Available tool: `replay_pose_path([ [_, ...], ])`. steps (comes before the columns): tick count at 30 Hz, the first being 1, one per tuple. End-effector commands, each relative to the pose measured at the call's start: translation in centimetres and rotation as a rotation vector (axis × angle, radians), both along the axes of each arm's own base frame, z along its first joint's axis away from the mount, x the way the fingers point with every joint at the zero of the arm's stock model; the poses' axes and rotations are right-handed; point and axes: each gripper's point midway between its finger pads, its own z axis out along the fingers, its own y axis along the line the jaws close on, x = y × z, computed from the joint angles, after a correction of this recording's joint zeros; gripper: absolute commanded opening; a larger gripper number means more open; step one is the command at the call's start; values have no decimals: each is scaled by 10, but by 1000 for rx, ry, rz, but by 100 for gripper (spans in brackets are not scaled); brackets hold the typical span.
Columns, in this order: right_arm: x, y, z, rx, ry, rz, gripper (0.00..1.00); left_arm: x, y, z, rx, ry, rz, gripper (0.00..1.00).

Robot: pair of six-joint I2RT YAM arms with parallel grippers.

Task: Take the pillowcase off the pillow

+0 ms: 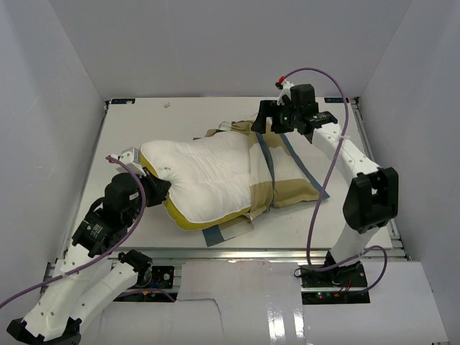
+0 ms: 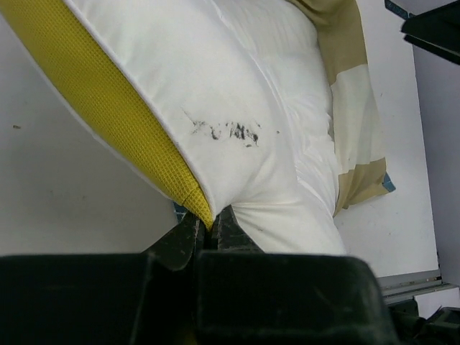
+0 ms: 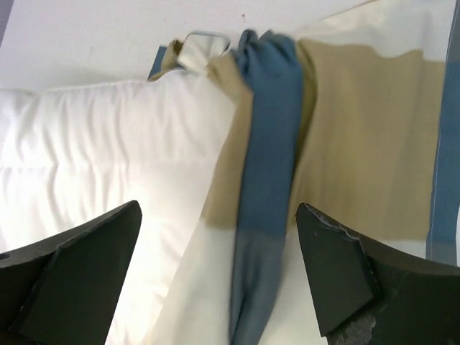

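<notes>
Left gripper (image 2: 208,231) is clamped shut on the middle of the pillow's left end, right where the yellow edging (image 2: 108,108) meets the white. That looks like the anchor end to me. Right gripper (image 3: 215,280) is wide open with nothing in it. It hangs just over the bunched-up mouth of the case (image 3: 345,129), and in its wrist view the rolled blue border (image 3: 269,144) sits between the two fingers.

Progress-wise I'd call it well past halfway. From the top camera most of the pillow is bare white, lying across the middle of the table (image 1: 129,129). The case is shoved down to the pillow's right end, all rumpled. A flap of it also pokes out from under the pillow's near edge. The right end of the pillow is inside the case, but I can't tell how deep because the fabric hides it.

What's left, as far as I can judge:
- The right gripper needs to close on case fabric only. The blue border roll looks like the obvious handle.
- Then it pulls off to the right while the left one holds the middle of the pillow's left end.
- The flap under the near edge might drag or snag, since the pillow's weight is on it.

Main risk I see is pinching the pillow along with the case, because the white stuffing is right beside that border.
</notes>
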Motion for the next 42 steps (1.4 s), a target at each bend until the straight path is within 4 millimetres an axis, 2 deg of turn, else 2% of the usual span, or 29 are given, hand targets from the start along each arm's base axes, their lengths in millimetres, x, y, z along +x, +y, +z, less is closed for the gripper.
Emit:
replay_pose_path([
  [1, -20, -17, 19, -54, -100, -66, 93, 11, -14, 27, -107, -105, -21, 0],
  [2, -27, -18, 18, -74, -110, -73, 90, 13, -15, 21, -104, -98, -22, 0],
  [3, -38, -21, 29, -87, -142, -79, 90, 13, -15, 19, -103, -95, -19, 0],
  [4, -49, -24, 14, -131, -125, -98, 90, 15, -14, 16, -100, -89, -12, 0],
  [5, -56, -27, 13, -143, -132, -111, 90, 15, -15, 14, -99, -86, -10, 0],
  [6, -67, -32, 28, -132, -174, -127, 90, 16, -15, 12, -98, -80, -11, 0],
  [7, -80, -33, 12, -145, -146, -121, 90, 16, -16, 12, -102, -80, -11, 0],
  [8, -90, -33, 9, -142, -149, -112, 90, 16, -16, 11, -103, -80, -10, 0],
  [9, -104, -33, 20, -117, -183, -103, 91, 16, -16, 11, -105, -80, -10, 0],
  [10, -112, -35, 15, -108, -173, -114, 92, 17, -16, 10, -105, -78, -9, 0],
  [11, -125, -41, -9, -130, -143, -119, 95, 17, -17, 9, -108, -77, -8, 0],
  [12, -135, -36, -2, -96, -178, -95, 96, 17, -17, 10, -110, -78, -8, 0],
  [13, -142, -34, -9, -90, -171, -89, 99, 19, -17, 8, -110, -75, -6, 0],
  [14, -152, -36, -28, -102, -143, -78, 100, 20, -18, 8, -114, -74, -6, 0],
  [15, -160, -30, -31, -87, -148, -53, 100, 20, -20, 8, -119, -73, -12, 0],
  [16, -162, -22, -31, -54, -167, -23, 94, 22, -22, 10, -126, -78, -16, 0],
  [18, -164, -19, -50, -56, -151, -22, 87, 30, -30, 15, -134, -114, -40, 0],
  [21, -148, -34, -80, -163, -107, -123, 77, 42, -30, 19, -86, -113, -22, 0],
  [24, -142, -36, -102, -217, -60, -139, 70, 50, -34, 40, -78, -114, -28, 0],
  [25, -141, -37, -106, -225, -52, -146, 66, 49, -37, 59, -99, -146, -45, 0],
  [27, -137, -46, -115, -262, -40, -200, 59, 51, -39, 77, -102, -170, -56, 0],
  [28, -137, -53, -119, -280, -30, -231, 47, 50, -34, 98, -97, -206, -41, 0],
  [31, -139, -83, -132, -324, 10, -351, 8, 56, -20, 118, -29, -214, 21, 0],
  [32, -138, -91, -131, -314, 11, -385, 8, 54, -17, 145, -42, -257, 28, 0],
  [34, -139, -107, -136, -323, 21, -461, 8, 59, -16, 154, -14, -255, 37, 0],
  [35, -137, -123, -135, -337, 18, -524, 8, 58, -14, 170, -26, -282, 41, 0],
  [38, -139, -159, -141, -358, 50, -649, 8, 63, -15, 183, -10, -289, 44, 0],
  [40, -141, -177, -140, -354, 51, -702, 8, 69, -17, 180, 17, -258, 47, 0],
  [42, -142, -201, -144, -345, 77, -766, 8, 69, -14, 194, 19, -268, 62, 0],
])
